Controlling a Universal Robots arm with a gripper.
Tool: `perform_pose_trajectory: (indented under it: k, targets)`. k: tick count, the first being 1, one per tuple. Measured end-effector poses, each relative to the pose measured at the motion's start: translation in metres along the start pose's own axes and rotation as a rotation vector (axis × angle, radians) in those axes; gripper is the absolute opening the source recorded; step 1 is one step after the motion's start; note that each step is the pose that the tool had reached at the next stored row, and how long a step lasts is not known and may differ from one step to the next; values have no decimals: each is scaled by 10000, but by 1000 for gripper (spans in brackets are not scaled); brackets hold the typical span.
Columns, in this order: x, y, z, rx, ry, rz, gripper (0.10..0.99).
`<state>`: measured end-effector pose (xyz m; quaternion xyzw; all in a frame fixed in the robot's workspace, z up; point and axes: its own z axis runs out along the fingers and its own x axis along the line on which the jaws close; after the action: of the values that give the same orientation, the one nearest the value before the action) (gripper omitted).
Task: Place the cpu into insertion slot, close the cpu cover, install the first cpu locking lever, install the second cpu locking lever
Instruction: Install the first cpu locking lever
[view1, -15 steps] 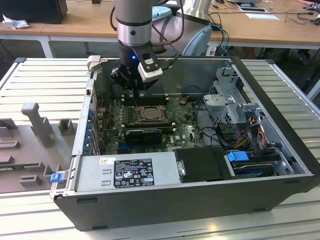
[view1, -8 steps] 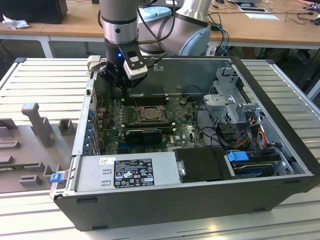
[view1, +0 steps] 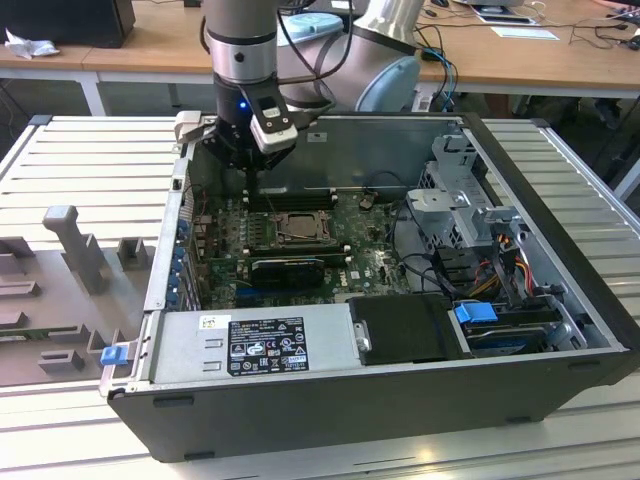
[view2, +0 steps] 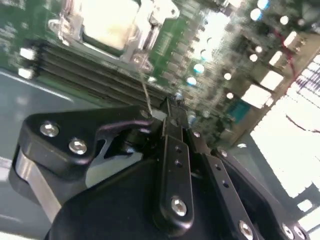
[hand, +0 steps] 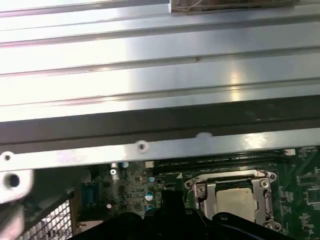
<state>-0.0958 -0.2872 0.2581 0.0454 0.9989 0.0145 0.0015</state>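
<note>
The cpu (view1: 298, 228) (view2: 107, 25) (hand: 235, 200) lies pale and flat in the insertion slot (view1: 268, 236) on the green motherboard. The silvery cpu cover (view2: 146, 24) (hand: 201, 192) lies flat as a frame around it. My gripper (view1: 248, 190) (view2: 169, 107) (hand: 170, 197) hovers just beyond the slot's corner, toward the case's back wall, with its black fingers (view2: 175, 150) pressed together. A thin metal locking lever (view2: 145, 90) rises from the slot's corner up to the fingertips. The tips do not pinch it.
Long black memory slots (view2: 75, 75) (hand: 215, 161) run between the slot and the case's back wall (hand: 150, 125). A grey power supply (view1: 250, 345) fills the front left of the case. A drive cage (view1: 465, 200) with cables stands at the exterior view's right.
</note>
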Motion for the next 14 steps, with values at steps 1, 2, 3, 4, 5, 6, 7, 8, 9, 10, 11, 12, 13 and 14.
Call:
perform_pose_trajectory:
  k: [1, 2, 3, 4, 5, 6, 7, 8, 9, 10, 11, 12, 13, 14]
  targets:
    - [-74, 13, 6, 1, 7, 0, 106]
    - [-145, 24, 16, 2, 15, -1, 106]
    - [-190, 31, 25, 1, 19, 0, 106]
    - [-240, 38, 37, 1, 23, 0, 106]
    - [-286, 43, 47, 2, 27, 0, 106]
    - [-333, 50, 57, 2, 30, 0, 106]
    - [-408, 59, 66, 2, 30, 0, 106]
    - [-475, 65, 69, -76, 37, -4, 106]
    - [-481, 66, 71, -296, 58, -28, 106]
    - [-481, 65, 74, -468, 76, -69, 106]
    - [-481, 62, 98, -487, 92, -374, 106]
    - [-482, 62, 110, -486, 105, -663, 106]
    - [-482, 62, 116, -485, 108, -822, 106]
    - [-484, 61, 127, -486, 106, -1017, 106]
